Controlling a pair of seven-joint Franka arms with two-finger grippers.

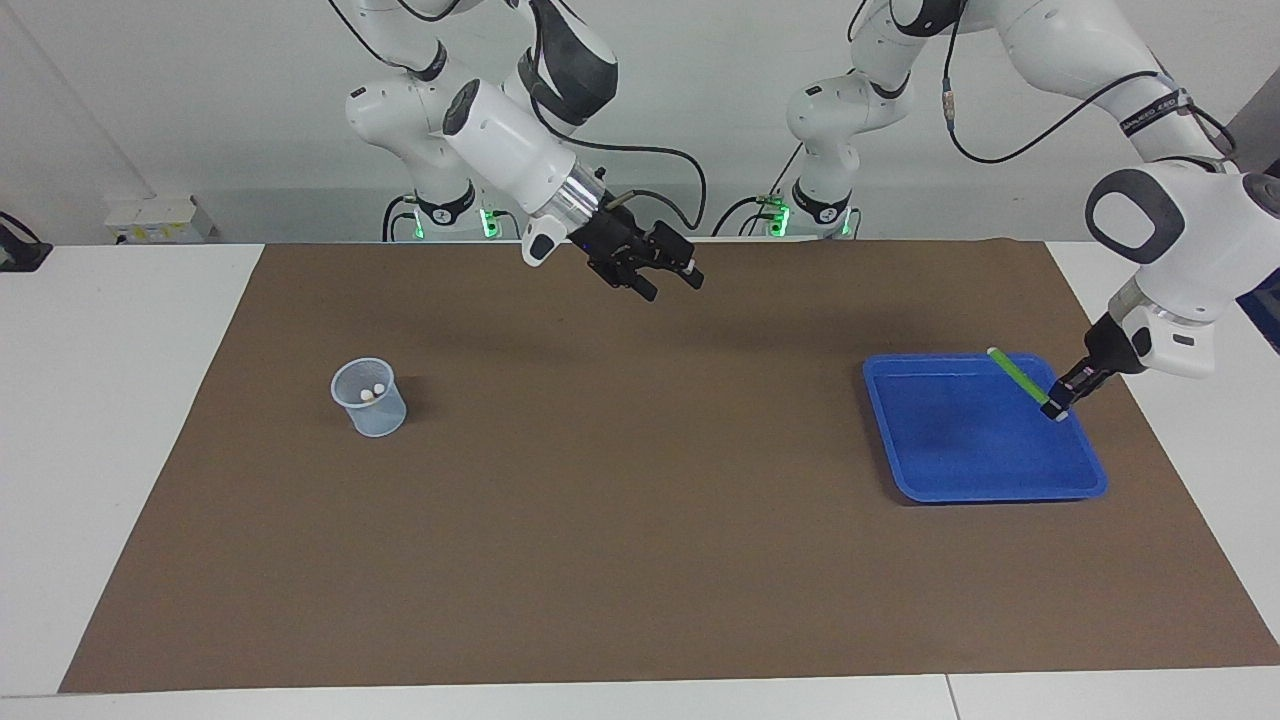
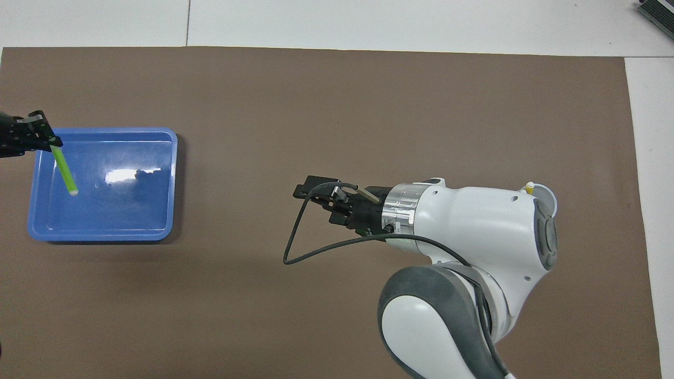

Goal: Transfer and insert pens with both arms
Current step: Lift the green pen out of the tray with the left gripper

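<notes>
Above the blue tray's (image 1: 985, 485) three o'clock rim, left gripper (image 1: 1060, 407) pinches the green pen (image 1: 1015, 376); right gripper (image 1: 662, 274) waits spread over bare mat (image 1: 640, 520).

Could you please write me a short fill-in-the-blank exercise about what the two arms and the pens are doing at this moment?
1. The left hand is shut on the ____ pen.
2. That pen hangs in the air over the blue ____.
3. Two pale pen ends show inside the clear ____, toward the right arm's end of the table.
4. The right hand waits over the brown mat, its fingers ____.

Missing words: green; tray; cup; open
</notes>
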